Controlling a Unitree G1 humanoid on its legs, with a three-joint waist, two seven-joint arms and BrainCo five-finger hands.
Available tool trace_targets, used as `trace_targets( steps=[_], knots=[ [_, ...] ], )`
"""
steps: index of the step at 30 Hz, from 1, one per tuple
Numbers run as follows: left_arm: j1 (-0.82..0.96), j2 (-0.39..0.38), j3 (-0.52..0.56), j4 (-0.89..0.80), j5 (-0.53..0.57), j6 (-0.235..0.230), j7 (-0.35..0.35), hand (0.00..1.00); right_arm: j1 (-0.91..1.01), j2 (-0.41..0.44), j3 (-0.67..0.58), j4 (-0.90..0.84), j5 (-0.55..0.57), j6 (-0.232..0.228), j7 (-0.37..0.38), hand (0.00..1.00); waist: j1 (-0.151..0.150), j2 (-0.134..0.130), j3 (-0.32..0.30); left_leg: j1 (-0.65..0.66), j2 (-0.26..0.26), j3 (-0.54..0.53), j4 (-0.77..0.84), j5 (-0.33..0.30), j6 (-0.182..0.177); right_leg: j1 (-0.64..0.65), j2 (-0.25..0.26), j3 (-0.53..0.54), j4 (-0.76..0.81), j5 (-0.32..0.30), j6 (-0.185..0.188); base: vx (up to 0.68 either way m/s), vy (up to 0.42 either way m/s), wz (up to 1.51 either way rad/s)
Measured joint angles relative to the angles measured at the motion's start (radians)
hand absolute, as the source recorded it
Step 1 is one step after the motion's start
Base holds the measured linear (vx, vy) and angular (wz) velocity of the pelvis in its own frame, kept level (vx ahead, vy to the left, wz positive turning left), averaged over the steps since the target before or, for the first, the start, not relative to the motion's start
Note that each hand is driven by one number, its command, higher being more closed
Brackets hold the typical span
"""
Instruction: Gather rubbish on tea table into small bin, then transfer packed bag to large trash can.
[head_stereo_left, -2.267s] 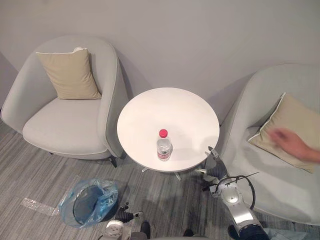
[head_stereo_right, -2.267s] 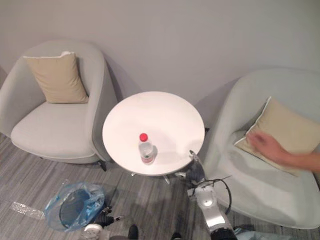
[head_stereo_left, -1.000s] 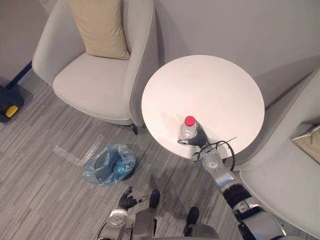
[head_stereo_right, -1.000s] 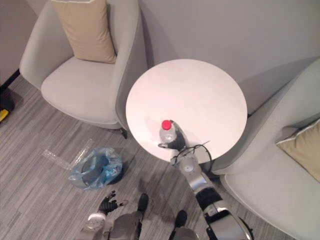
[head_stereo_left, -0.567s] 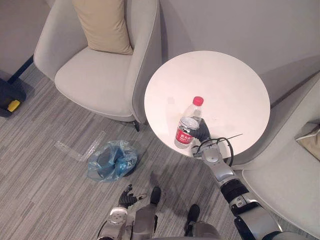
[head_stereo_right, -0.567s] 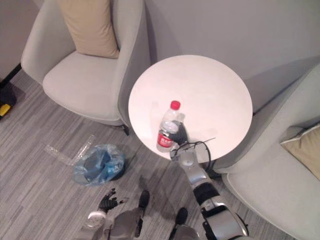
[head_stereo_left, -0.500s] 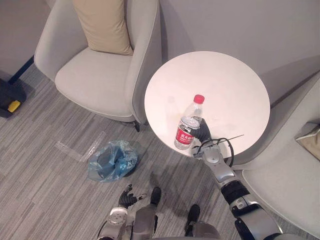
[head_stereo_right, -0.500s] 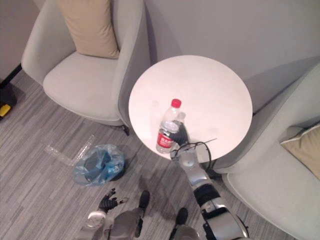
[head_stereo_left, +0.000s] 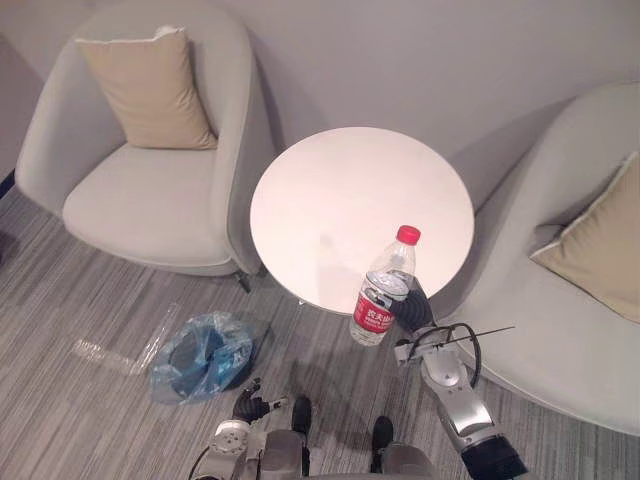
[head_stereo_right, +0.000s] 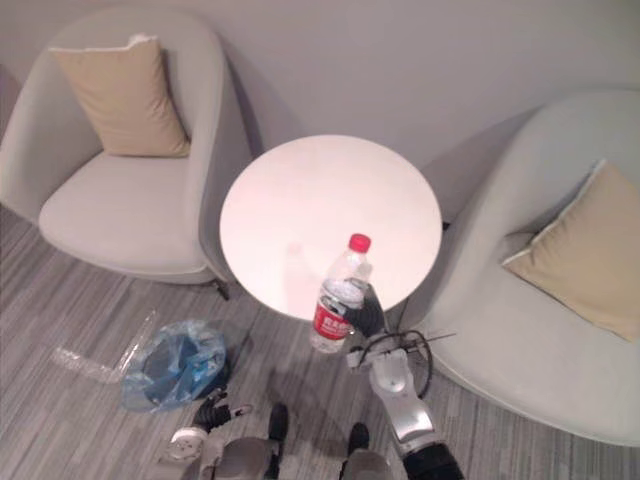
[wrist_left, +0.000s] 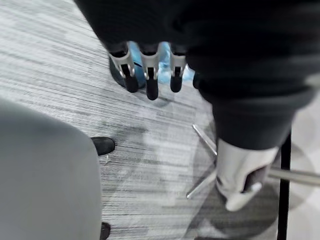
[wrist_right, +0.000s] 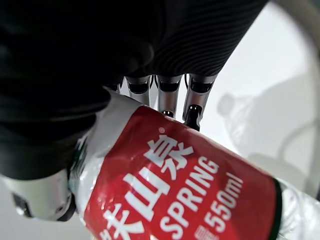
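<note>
- Your right robot hand (head_stereo_left: 414, 311) sits in the lower right of the head view, just past the near rim of the round white tabletop (head_stereo_left: 340, 190).
- That robot hand is clamped around the plastic bottle (head_stereo_left: 383, 290). In its wrist view the fingers (wrist_right: 165, 95) curl over the top of the red label and the thumb comes in from the other side.
- The bottle is clear, with a red cap and a red label, and it tilts with the cap toward the upper right of the frame.
- The cap end shows over the tabletop's lower right edge, while the base end shows past the rim, over the grey striped floor (head_stereo_left: 90, 420).
- Your left robot hand (head_stereo_left: 249, 403) hangs low at the bottom of the head view, left of centre. Its fingers (wrist_left: 148, 76) are relaxed and hold nothing.
- The small bin (head_stereo_left: 200, 356), lined with a blue bag, stands on the floor in the lower left of the frame, well apart from the bottle and near the left robot hand.
- A strip of clear plastic (head_stereo_left: 100, 352) lies on the floor just to the left of the bin.
- 2 grey armchairs flank the tabletop: 1 in the upper left (head_stereo_left: 120, 200) with a tan cushion (head_stereo_left: 148, 92), and 1 on the right (head_stereo_left: 560, 330) with a second tan cushion (head_stereo_left: 595, 240).
</note>
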Motion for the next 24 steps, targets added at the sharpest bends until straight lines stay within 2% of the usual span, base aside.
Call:
trace_targets(
  steps=[2, 4, 5, 7, 8, 9, 11, 14, 15, 16, 17, 18, 19, 20, 21, 22, 23, 24],
  knots=[
    [-0.003, 0.002, -0.004, 0.002, 0.000, 0.003, 0.000, 0.00, 0.039, 0.012, -0.034, -0.037, -0.021, 0.001, -0.003, 1.00, -0.004, -0.002, -0.005, -0.035, 0.002, -0.017, 0.038, -0.005, 0.004, -0.009, 0.001, 0.033, 0.035, -0.011, 0.012, -0.07, 0.008, 0.38],
    [-0.003, 0.005, -0.003, 0.005, -0.002, 0.008, 0.001, 0.00, 0.059, 0.024, -0.041, -0.065, -0.035, 0.001, -0.005, 1.00, -0.012, -0.015, -0.015, -0.050, -0.004, -0.046, 0.053, 0.000, 0.004, -0.036, -0.004, 0.087, 0.180, -0.086, 0.017, -0.02, -0.067, 0.63],
    [-0.001, 0.014, -0.003, 0.002, -0.002, 0.013, 0.002, 0.00, 0.063, 0.029, -0.029, -0.073, -0.038, 0.000, -0.003, 1.00, -0.010, -0.034, -0.046, -0.094, -0.012, -0.064, 0.084, 0.002, 0.001, -0.038, -0.003, 0.115, 0.210, -0.111, 0.017, 0.00, -0.123, 0.52],
    [-0.005, 0.017, -0.002, -0.001, -0.002, 0.013, 0.002, 0.00, 0.042, 0.033, -0.029, -0.074, -0.040, 0.000, -0.003, 1.00, 0.004, -0.038, -0.062, -0.146, -0.010, -0.069, 0.122, 0.003, -0.003, -0.028, 0.013, 0.135, 0.131, -0.117, 0.016, -0.10, -0.142, 0.31],
    [-0.007, 0.006, -0.003, -0.008, -0.003, 0.013, 0.002, 0.00, 0.011, 0.027, -0.030, -0.070, -0.041, 0.001, -0.007, 1.00, 0.014, -0.026, -0.064, -0.180, 0.003, -0.075, 0.133, 0.014, -0.020, 0.004, 0.029, 0.130, 0.020, -0.112, -0.004, -0.12, -0.117, 0.15],
    [-0.008, 0.003, -0.003, -0.009, -0.003, 0.013, 0.003, 0.00, 0.000, 0.025, -0.030, -0.065, -0.041, 0.001, -0.008, 1.00, 0.015, -0.020, -0.062, -0.186, 0.008, -0.076, 0.136, 0.016, -0.024, 0.012, 0.036, 0.128, -0.003, -0.109, -0.015, -0.19, -0.127, 0.08],
    [-0.009, -0.015, -0.009, -0.007, -0.003, 0.013, 0.004, 0.00, -0.026, 0.021, -0.031, -0.021, -0.035, 0.002, -0.017, 1.00, 0.013, 0.033, -0.043, -0.195, 0.046, -0.110, 0.144, 0.034, -0.051, 0.056, 0.086, 0.102, -0.082, -0.050, -0.045, -0.21, -0.115, 0.18],
    [-0.013, -0.018, -0.034, -0.006, -0.003, 0.012, 0.003, 0.00, -0.011, 0.017, -0.034, 0.006, -0.034, 0.002, -0.029, 1.00, 0.010, 0.068, -0.030, -0.205, 0.069, -0.148, 0.136, 0.062, -0.078, 0.057, 0.120, 0.069, -0.077, -0.036, -0.062, -0.18, -0.105, 0.33],
    [-0.013, -0.019, -0.035, -0.005, -0.001, 0.013, 0.003, 0.00, -0.004, 0.017, -0.037, 0.021, -0.034, 0.006, -0.031, 1.00, 0.011, 0.081, -0.030, -0.198, 0.074, -0.157, 0.107, 0.093, -0.085, 0.048, 0.129, 0.049, -0.058, -0.037, -0.066, -0.25, -0.148, 0.44],
    [-0.005, -0.023, -0.044, -0.003, 0.000, 0.013, 0.002, 0.00, 0.011, 0.014, -0.042, 0.027, -0.034, 0.011, -0.034, 1.00, 0.008, 0.096, -0.036, -0.186, 0.082, -0.157, 0.036, 0.125, -0.077, 0.027, 0.133, 0.019, -0.025, -0.045, -0.082, -0.22, -0.111, 0.50],
    [-0.001, -0.023, -0.044, -0.002, -0.001, 0.013, 0.001, 0.00, 0.018, 0.011, -0.042, 0.028, -0.034, 0.013, -0.036, 1.00, 0.005, 0.099, -0.037, -0.181, 0.089, -0.137, 0.003, 0.102, -0.063, 0.017, 0.118, -0.001, -0.022, -0.047, -0.090, -0.26, -0.029, 0.81],
    [-0.015, -0.022, -0.045, 0.005, 0.001, 0.014, 0.001, 0.00, 0.030, 0.016, -0.055, 0.027, -0.034, 0.016, -0.039, 1.00, -0.005, 0.080, -0.032, -0.200, 0.079, -0.067, 0.010, 0.034, -0.003, 0.005, 0.080, -0.045, -0.035, -0.047, -0.108, -0.28, -0.003, 1.03],
    [-0.021, -0.024, -0.046, 0.003, 0.004, 0.014, -0.003, 0.00, 0.033, 0.014, -0.077, 0.028, -0.034, 0.017, -0.040, 1.00, -0.016, 0.060, -0.027, -0.233, 0.057, -0.006, 0.090, 0.041, 0.041, -0.004, 0.036, -0.081, -0.036, -0.037, -0.111, -0.26, -0.004, 1.15],
    [-0.019, -0.024, -0.049, 0.000, 0.006, 0.013, -0.003, 0.00, 0.035, 0.014, -0.092, 0.028, -0.034, 0.017, -0.043, 1.00, -0.020, 0.056, -0.033, -0.248, 0.046, 0.040, 0.173, 0.048, 0.050, -0.008, 0.008, -0.101, -0.040, -0.026, -0.106, -0.20, -0.034, 1.02],
    [-0.018, -0.024, -0.062, -0.002, 0.014, 0.014, -0.001, 0.00, 0.041, 0.012, -0.114, 0.027, -0.034, 0.017, -0.048, 1.00, -0.028, 0.063, -0.039, -0.246, 0.057, 0.095, 0.278, 0.034, 0.041, -0.008, -0.011, -0.134, -0.048, -0.006, -0.095, -0.14, 0.027, 0.85],
    [-0.012, -0.024, -0.067, 0.001, 0.028, 0.018, 0.001, 0.00, 0.044, 0.011, -0.123, 0.027, -0.034, 0.017, -0.051, 1.00, -0.038, 0.073, -0.045, -0.229, 0.084, 0.135, 0.339, -0.005, 0.029, -0.006, -0.016, -0.158, -0.047, 0.000, -0.088, -0.14, 0.087, 0.97],
    [-0.002, -0.023, -0.072, 0.005, 0.040, 0.023, 0.002, 0.00, 0.049, 0.012, -0.129, 0.027, -0.034, 0.017, -0.054, 1.00, -0.044, 0.082, -0.051, -0.172, 0.129, 0.180, 0.351, -0.099, -0.006, -0.006, -0.019, -0.192, -0.049, 0.009, -0.073, -0.10, 0.121, 0.72],
    [-0.001, -0.023, -0.074, 0.005, 0.041, 0.024, 0.003, 0.00, 0.050, 0.013, -0.130, 0.027, -0.034, 0.017, -0.055, 1.00, -0.044, 0.084, -0.052, -0.159, 0.134, 0.185, 0.341, -0.102, -0.010, -0.006, -0.019, -0.197, -0.051, 0.011, -0.070, -0.08, 0.189, 0.74]
  ],
)
